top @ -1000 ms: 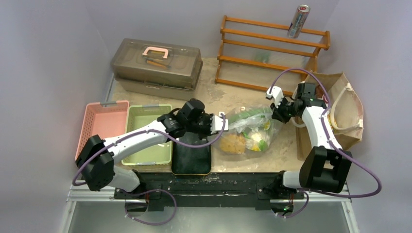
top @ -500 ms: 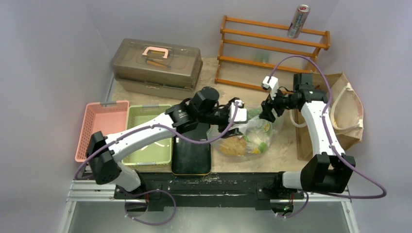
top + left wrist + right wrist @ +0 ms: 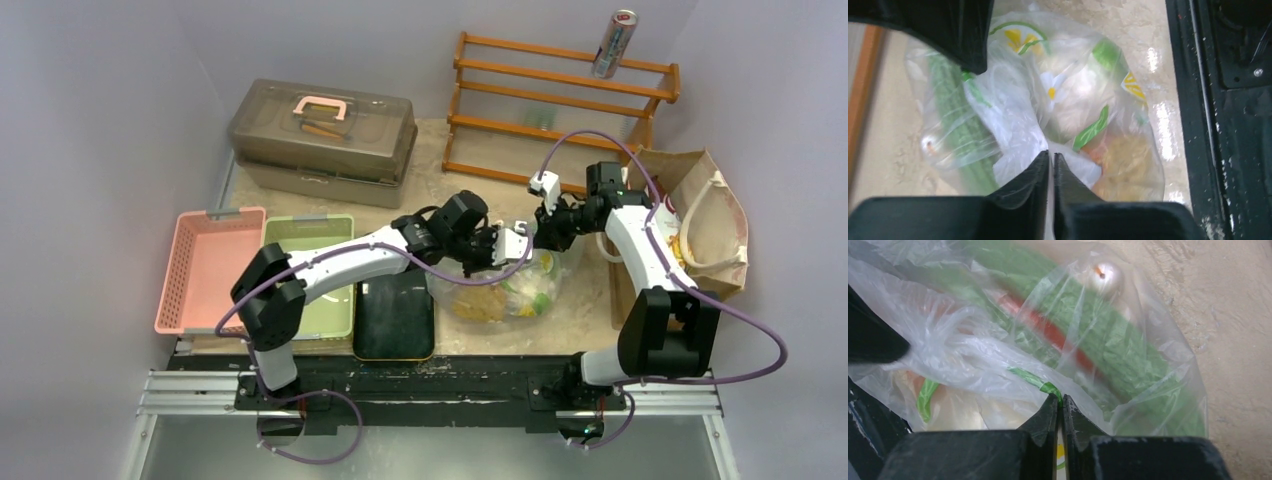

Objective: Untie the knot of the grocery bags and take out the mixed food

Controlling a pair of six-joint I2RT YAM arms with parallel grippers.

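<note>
Lidded case (image 3: 322,135), can (image 3: 614,44) atop wooden rack (image 3: 540,50), pink basket (image 3: 205,265) beside green basket (image 3: 295,238)

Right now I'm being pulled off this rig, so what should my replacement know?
The left gripper is shut, pinching film at the top of the plastic bag.
The right gripper is shut on the same bag's film, opposite side.
The bag looks closed, with the food inside.
The paper bag sits far right, untouched.
Done: both grips set.
Left: untie, empty the plastic bag.
</note>
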